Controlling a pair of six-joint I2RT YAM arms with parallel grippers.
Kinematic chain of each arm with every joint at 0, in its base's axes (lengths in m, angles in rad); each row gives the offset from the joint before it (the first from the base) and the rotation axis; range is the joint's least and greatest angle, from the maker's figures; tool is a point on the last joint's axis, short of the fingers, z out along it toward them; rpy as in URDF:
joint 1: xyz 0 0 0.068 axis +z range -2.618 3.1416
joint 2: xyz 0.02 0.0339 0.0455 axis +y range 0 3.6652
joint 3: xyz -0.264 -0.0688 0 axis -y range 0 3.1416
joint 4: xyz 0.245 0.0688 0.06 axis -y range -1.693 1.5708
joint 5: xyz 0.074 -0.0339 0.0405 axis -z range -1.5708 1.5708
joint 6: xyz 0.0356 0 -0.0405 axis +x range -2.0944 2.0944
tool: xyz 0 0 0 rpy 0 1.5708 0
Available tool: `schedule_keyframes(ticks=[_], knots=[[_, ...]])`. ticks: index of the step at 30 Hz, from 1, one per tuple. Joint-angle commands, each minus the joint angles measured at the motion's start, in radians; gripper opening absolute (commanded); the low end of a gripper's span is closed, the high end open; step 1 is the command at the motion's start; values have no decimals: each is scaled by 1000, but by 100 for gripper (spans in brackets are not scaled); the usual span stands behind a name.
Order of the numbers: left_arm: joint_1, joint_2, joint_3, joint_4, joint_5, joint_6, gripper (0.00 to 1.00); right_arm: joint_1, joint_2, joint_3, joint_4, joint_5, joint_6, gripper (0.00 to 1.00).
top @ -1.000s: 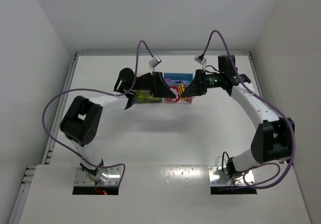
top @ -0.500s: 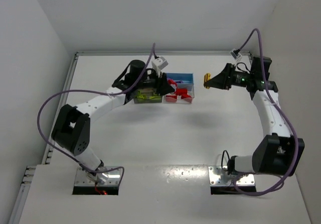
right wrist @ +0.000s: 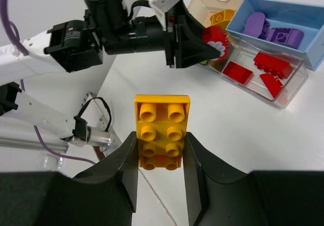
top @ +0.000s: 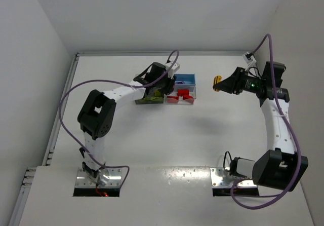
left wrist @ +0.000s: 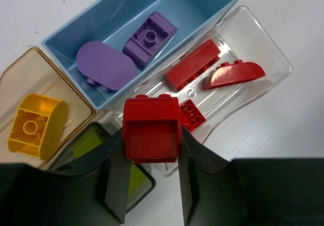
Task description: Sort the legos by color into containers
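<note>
Left end effector (left wrist: 151, 141) tight on red lego (left wrist: 151, 124) over clear bin (left wrist: 253, 38), right end effector (right wrist: 161, 146) on yellow lego (right wrist: 162, 122)

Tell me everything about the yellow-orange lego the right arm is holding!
The flat yellow-orange plastic lego plate is a shiny rectangle with eight round studs, two rows of four, facing the wrist camera. The right end effector is shut on it: two black fingers pinch its long sides near one end, and the other end sticks out free. Nothing else touches it. Seen from above, it is apart from the cluster of plastic bins, on their right.
</note>
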Motion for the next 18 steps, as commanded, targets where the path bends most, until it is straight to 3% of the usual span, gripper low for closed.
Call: schedule_keyframes(ticks=[1,6,10,16,18], knots=[[-10,25,64,-8,-56,10,26,-3,-30,-5,2,19,-15,0],[-10,59,86,-8,-47,1,58,-3,-30,-5,2,38,-15,0],[-10,47,95,-8,0,-31,60,9,-1,13,-8,76,-15,0],[8,-115,31,87,16,-151,64,73,84,88,-23,171,-84,0],[33,-178,20,101,-42,-203,80,153,127,149,-35,248,-118,0]])
